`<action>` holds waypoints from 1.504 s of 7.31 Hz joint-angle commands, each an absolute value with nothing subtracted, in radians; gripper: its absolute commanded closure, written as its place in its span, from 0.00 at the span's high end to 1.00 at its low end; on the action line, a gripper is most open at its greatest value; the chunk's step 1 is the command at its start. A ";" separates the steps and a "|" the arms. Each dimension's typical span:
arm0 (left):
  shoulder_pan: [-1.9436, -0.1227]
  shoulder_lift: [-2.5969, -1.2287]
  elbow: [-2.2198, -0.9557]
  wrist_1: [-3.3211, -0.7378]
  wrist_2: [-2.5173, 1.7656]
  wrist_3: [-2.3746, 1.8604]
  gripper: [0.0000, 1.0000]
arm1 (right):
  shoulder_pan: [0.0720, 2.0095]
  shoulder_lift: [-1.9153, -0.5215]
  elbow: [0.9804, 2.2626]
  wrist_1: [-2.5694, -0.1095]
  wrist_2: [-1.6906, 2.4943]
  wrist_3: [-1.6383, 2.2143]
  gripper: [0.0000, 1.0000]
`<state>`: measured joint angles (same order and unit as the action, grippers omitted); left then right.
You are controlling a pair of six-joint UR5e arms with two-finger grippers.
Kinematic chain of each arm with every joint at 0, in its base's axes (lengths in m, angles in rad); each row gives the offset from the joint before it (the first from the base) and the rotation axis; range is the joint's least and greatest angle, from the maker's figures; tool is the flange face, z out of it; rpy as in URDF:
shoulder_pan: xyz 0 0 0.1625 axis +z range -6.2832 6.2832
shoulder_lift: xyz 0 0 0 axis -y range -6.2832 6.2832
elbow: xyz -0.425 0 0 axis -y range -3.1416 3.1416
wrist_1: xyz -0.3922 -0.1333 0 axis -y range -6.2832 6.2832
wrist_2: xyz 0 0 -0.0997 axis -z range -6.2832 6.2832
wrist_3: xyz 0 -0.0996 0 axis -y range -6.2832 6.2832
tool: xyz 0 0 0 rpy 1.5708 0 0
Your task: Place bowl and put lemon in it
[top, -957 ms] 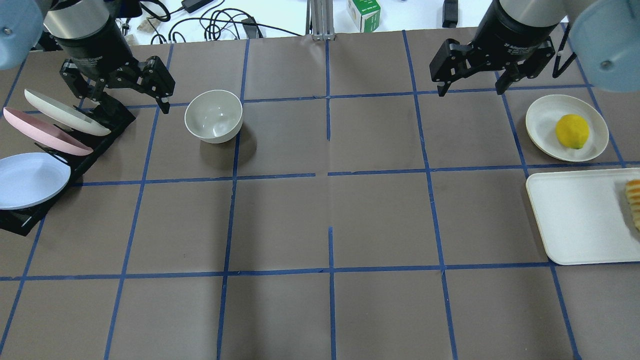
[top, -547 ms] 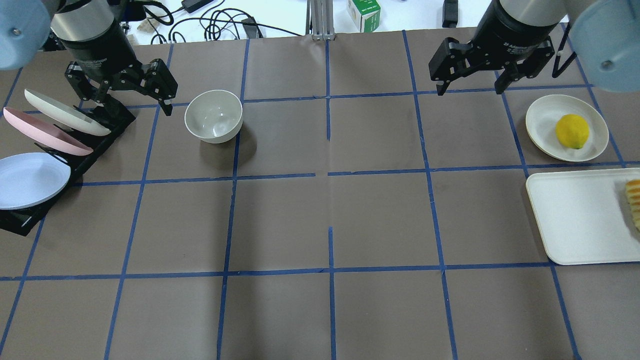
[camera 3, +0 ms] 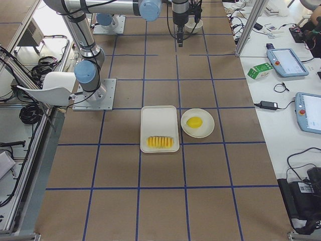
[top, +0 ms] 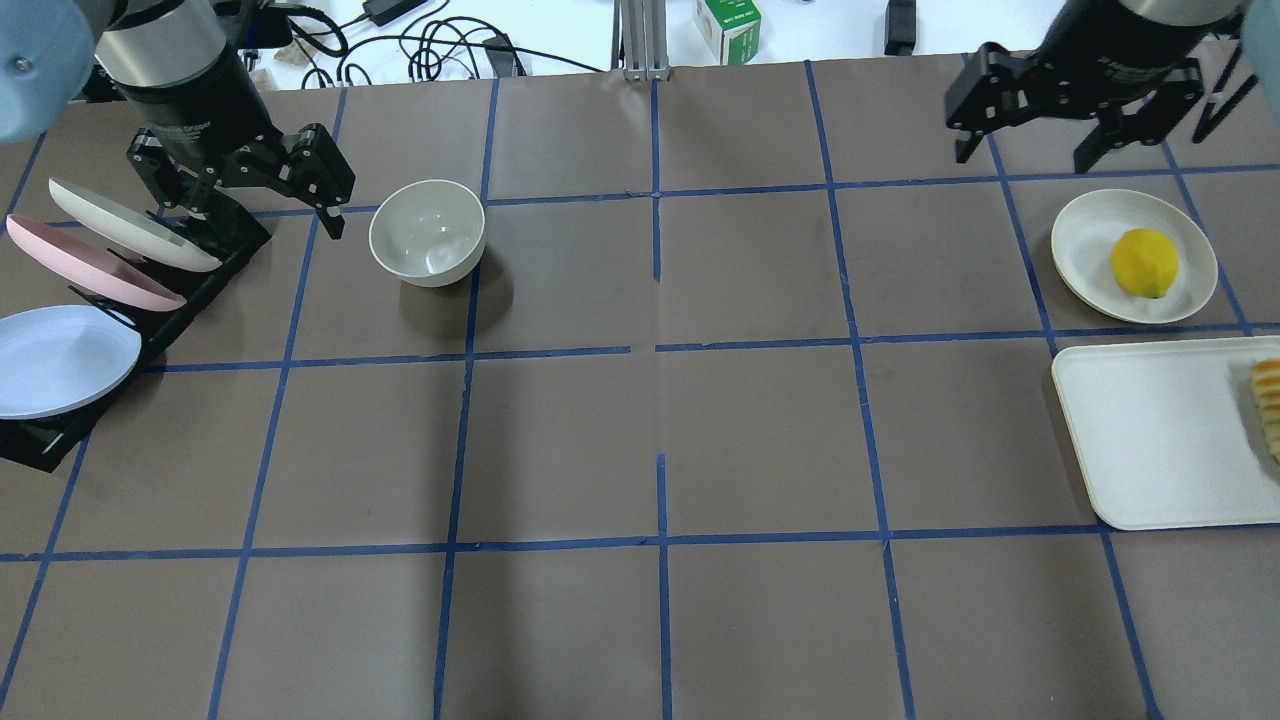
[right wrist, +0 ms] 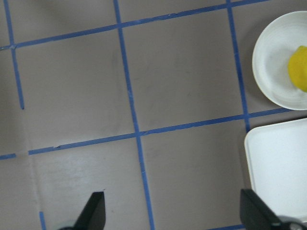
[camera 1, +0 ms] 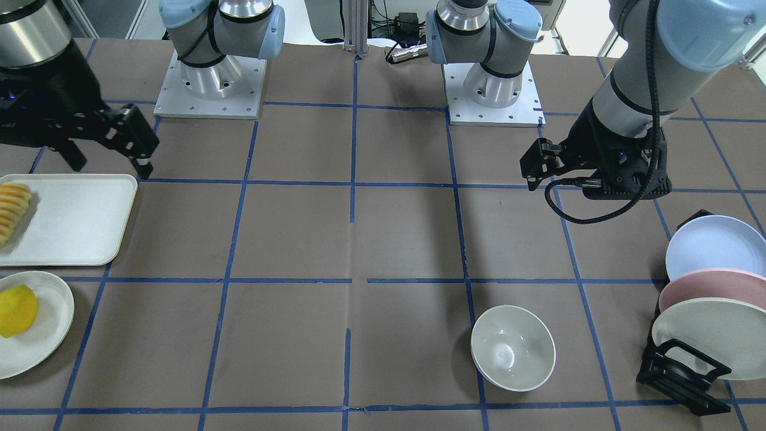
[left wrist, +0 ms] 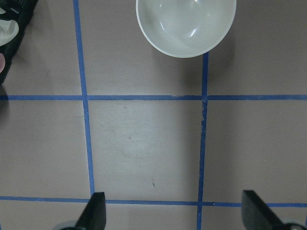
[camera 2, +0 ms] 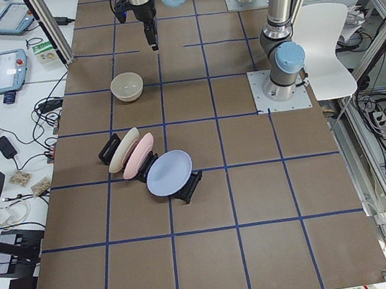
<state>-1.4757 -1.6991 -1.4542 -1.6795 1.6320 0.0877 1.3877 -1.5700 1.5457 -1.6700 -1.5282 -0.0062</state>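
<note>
At the upper left of the overhead frame the bowl (top: 427, 232) stands upright and empty on the brown table (top: 660, 420), just right of the left gripper (top: 245, 190). That gripper's fingers are spread wide with nothing between them. In the left wrist view the bowl sits at the top edge, ahead of the open fingertips (left wrist: 96, 211) and clear of them. The lemon (top: 1144, 262) is at the far right of the same overhead frame, well apart from the bowl. It rests on a shallow plate (top: 1085, 215), right of that plate's centre, with its long axis running roughly up and down the picture and its greenish tip toward the lower edge. The right gripper (top: 1023, 155) hangs above and to the left of the plate, also open and holding nothing. It is plainly the nearer of the two, so the lemon looks like its job. From that gripper the lemon lies toward the lower right of the overhead frame, and in the right wrist view it just shows at the right edge (right wrist: 298, 67). Its fingers open left to right in the picture, across the lemon's narrow width, which I judge a fair line for a grasp. Below the plate sit a white tray (top: 1150, 440) with a ridged bread roll, and a rack of plates (top: 70, 300) stands beside the left gripper.
</note>
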 commanded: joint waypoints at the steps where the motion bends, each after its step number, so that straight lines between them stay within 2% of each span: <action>1: -1.476 -1.698 -1.466 -1.697 1.626 0.089 1.00 | 1.200 -1.565 1.552 -1.684 -1.531 -0.321 1.00; 4: -1.476 -1.706 -1.466 -1.690 1.629 0.087 1.00 | 0.935 -1.459 1.539 -1.730 -1.517 -0.697 1.00; 7: -1.474 -1.703 -1.468 -1.669 1.641 0.080 1.00 | 0.929 -1.387 1.549 -1.791 -1.517 -0.698 1.00; 10: -1.476 -1.686 -1.466 -1.645 1.637 0.074 1.00 | 0.962 -1.156 1.549 -1.997 -1.514 -0.686 1.00; 11: -1.476 -1.684 -1.473 -1.632 1.641 0.077 1.00 | 1.009 -1.132 1.552 -2.014 -1.511 -0.680 1.00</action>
<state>-1.4756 -1.6848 -1.4682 -1.6486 1.6389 0.0777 0.9646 -1.1847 1.5504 -1.9722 -1.5134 -0.6887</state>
